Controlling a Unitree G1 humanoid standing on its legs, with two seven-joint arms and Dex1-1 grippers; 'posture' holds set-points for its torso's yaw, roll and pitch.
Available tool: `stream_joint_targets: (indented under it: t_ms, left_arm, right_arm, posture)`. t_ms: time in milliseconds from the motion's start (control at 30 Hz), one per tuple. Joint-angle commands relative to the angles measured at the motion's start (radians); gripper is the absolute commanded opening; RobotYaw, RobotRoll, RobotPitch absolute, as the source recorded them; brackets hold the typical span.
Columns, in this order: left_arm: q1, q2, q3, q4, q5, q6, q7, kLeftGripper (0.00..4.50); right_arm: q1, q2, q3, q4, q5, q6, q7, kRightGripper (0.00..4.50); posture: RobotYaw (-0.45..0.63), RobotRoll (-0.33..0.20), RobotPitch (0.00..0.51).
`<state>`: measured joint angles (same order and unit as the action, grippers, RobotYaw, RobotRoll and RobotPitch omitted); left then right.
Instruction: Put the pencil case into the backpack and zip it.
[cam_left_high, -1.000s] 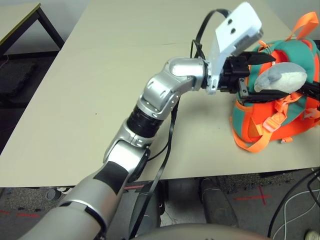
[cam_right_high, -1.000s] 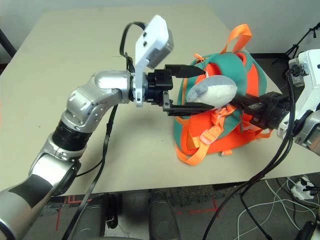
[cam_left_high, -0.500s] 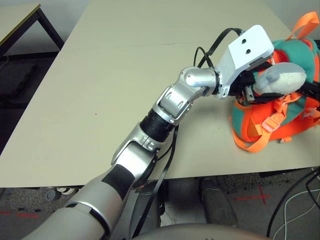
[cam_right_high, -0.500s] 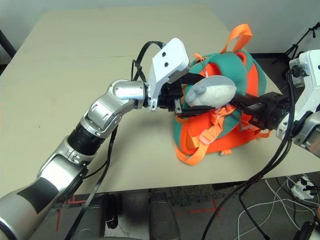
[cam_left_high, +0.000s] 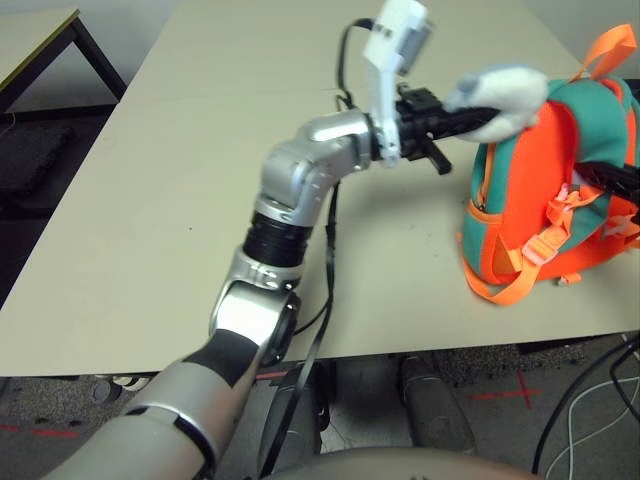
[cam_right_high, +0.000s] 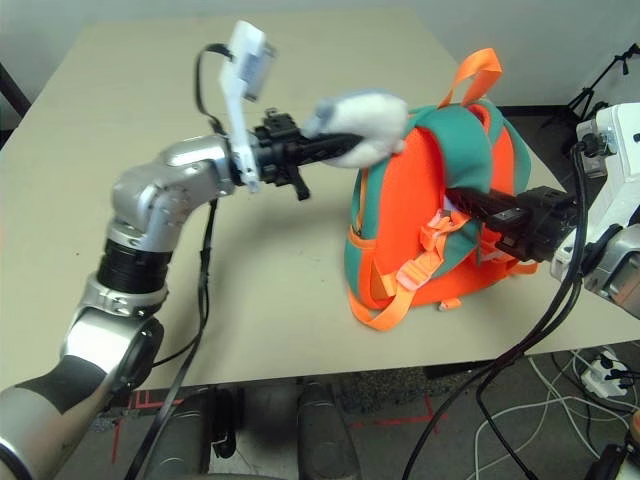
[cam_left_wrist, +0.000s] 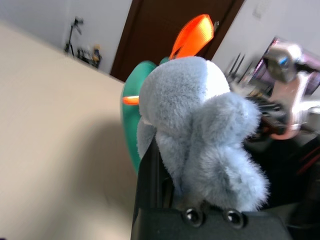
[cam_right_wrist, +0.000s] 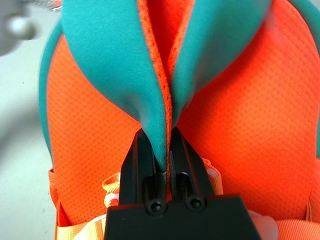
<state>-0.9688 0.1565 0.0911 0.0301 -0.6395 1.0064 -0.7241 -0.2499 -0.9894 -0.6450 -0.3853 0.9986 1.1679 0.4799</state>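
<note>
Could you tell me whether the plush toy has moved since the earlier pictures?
Yes, the plush toy has moved toward picture left and farther from the table's near edge, against the backpack.

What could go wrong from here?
The backpack may tip or slide if the left pincer pulls the plush toy further than its attachment allows. The fuzzy toy might slip loose. The right pincer is clamped on the teal shoulder straps; they could bunch or slide out under load.
</note>
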Motion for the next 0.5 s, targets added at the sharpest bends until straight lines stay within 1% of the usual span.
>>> stream_joint_targets:
  t_ms: [33, 167, 267, 367, 500]
  left_arm:
    - [0.043, 0.015, 0.089, -0.075, -0.17, 0.219, 0.032, 0.26]
    - [0.079, -0.029, 0.199, -0.099, -0.352, 0.436, 0.101, 0.26]
    - [0.12, -0.038, 0.22, -0.099, -0.439, 0.564, 0.113, 0.26]
    - [0.174, -0.009, 0.175, -0.092, -0.528, 0.608, 0.111, 0.26]
    - [0.263, 0.057, 0.051, -0.118, -0.563, 0.608, 0.102, 0.26]
  right_arm:
    - [0.013, 0.009, 0.003, -0.006, -0.001, -0.007, 0.002, 0.08]
    - [0.014, 0.01, 0.004, -0.005, -0.002, -0.007, 0.002, 0.08]
    - [0.016, 0.012, 0.004, -0.006, -0.001, -0.007, 0.0, 0.08]
    - [0.018, 0.014, 0.004, -0.008, -0.002, -0.009, -0.002, 0.08]
    - [0.024, 0.015, -0.003, -0.013, -0.001, -0.01, -0.003, 0.08]
  posture:
    - [-0.13, 0.0, 0.15]
    - [-0.13, 0.0, 0.152]
    - [-0.14, 0.0, 0.15]
    - [-0.14, 0.0, 0.148]
    - [-0.15, 0.0, 0.147]
